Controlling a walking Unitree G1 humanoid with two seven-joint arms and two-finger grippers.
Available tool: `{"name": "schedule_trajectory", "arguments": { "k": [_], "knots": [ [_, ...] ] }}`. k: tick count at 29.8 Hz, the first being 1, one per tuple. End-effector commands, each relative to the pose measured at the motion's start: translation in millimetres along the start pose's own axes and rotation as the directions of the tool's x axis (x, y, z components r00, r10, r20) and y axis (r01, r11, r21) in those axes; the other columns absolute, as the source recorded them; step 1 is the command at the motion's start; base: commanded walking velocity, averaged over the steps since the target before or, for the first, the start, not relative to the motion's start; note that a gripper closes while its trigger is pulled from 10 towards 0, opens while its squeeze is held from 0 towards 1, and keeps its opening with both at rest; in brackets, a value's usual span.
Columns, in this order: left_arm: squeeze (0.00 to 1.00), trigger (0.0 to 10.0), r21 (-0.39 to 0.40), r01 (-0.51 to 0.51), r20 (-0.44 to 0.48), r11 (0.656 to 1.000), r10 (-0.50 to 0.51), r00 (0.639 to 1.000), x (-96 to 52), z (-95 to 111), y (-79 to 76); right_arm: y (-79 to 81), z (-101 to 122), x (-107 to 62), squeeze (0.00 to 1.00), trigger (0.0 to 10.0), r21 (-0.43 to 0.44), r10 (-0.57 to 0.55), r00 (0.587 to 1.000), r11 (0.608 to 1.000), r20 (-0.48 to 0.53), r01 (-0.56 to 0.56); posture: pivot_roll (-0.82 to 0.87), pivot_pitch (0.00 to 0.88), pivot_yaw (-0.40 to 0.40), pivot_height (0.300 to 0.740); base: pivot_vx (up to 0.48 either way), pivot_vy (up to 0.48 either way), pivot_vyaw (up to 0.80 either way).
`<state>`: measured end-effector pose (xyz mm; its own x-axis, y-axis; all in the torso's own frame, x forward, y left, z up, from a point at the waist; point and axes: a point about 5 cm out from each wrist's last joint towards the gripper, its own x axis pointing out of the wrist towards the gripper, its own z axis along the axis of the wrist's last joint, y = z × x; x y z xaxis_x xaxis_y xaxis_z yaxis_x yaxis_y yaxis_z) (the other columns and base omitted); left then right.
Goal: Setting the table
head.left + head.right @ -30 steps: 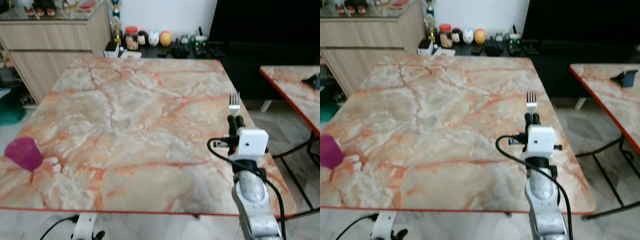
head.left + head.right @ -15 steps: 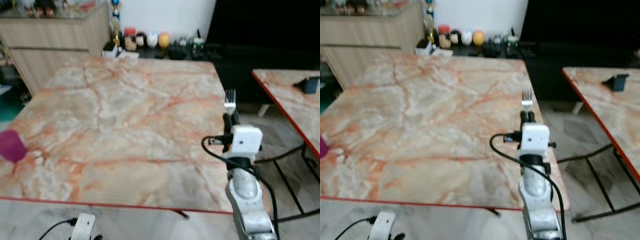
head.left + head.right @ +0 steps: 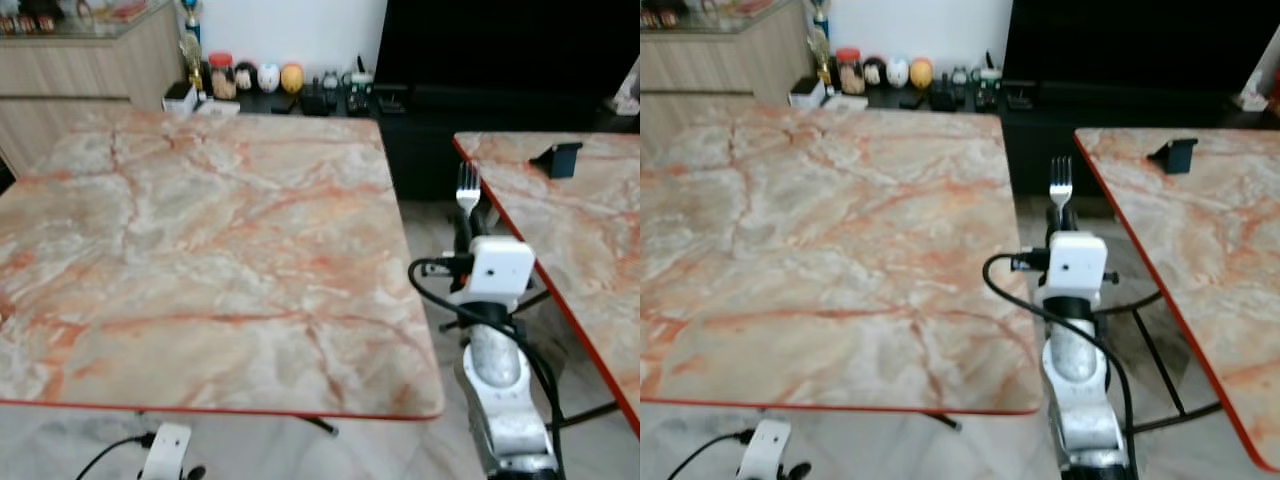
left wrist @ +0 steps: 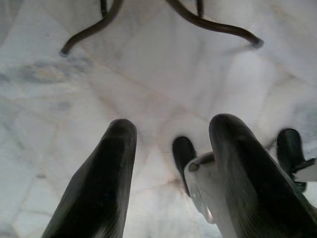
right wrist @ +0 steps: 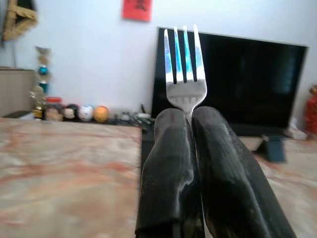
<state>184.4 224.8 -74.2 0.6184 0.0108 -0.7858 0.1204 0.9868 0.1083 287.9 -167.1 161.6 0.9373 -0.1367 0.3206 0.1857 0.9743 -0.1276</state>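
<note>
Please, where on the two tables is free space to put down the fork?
The near marble table is bare, except a purple cup at its left, now out of view, from its front red edge to the far edge, where jars and ornaments crowd the low shelf behind. The second table on the right is bare except a small dark stand. The right gripper holds the fork over the gap between them.

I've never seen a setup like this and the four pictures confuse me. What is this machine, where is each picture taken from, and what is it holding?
This is a humanoid household robot with two silver arms ending in two-fingered black grippers. The two wide pictures come from a stereo camera on its head, looking down at a marble table with a second table to its right. The other two come from cameras on its wrists. The right gripper is shut on a fork, prongs up, over the gap between the tables. The left gripper hangs open, facing the tiled floor. Beyond the table stand a dark television and a wooden cabinet.
</note>
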Motion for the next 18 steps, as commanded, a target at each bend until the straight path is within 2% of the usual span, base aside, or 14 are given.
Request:
{"name": "schedule_trajectory", "arguments": {
  "k": [1, 7, 18],
  "knots": [
    [0.00, 10.0, 0.002, 0.004, -0.018, 1.000, -0.004, 1.000, -1.1, -4.8, 0.6, -2.7, 7.6, 5.1, 0.00, 10.0, 0.008, -0.019, 1.000, 1.000, 0.024, 0.019, -0.04, 0.000, -0.017, 0.740, 0.000, -0.304, 0.00],
    [0.00, 10.0, -0.003, 0.004, -0.015, 1.000, -0.004, 1.000, -0.9, -4.4, 0.0, 3.6, 9.3, 5.0, 0.00, 10.0, 0.017, 0.008, 1.000, 1.000, 0.028, -0.009, -0.03, 0.000, -0.025, 0.740, 0.000, -0.303, 0.00],
    [0.00, 10.0, -0.005, 0.006, -0.016, 1.000, -0.006, 1.000, -0.5, -4.1, -1.5, 4.4, 13.4, 8.3, 0.00, 10.0, 0.023, 0.010, 0.999, 1.000, 0.034, -0.011, -0.03, 0.000, -0.029, 0.740, 0.000, -0.306, 0.00]
  ]
}}
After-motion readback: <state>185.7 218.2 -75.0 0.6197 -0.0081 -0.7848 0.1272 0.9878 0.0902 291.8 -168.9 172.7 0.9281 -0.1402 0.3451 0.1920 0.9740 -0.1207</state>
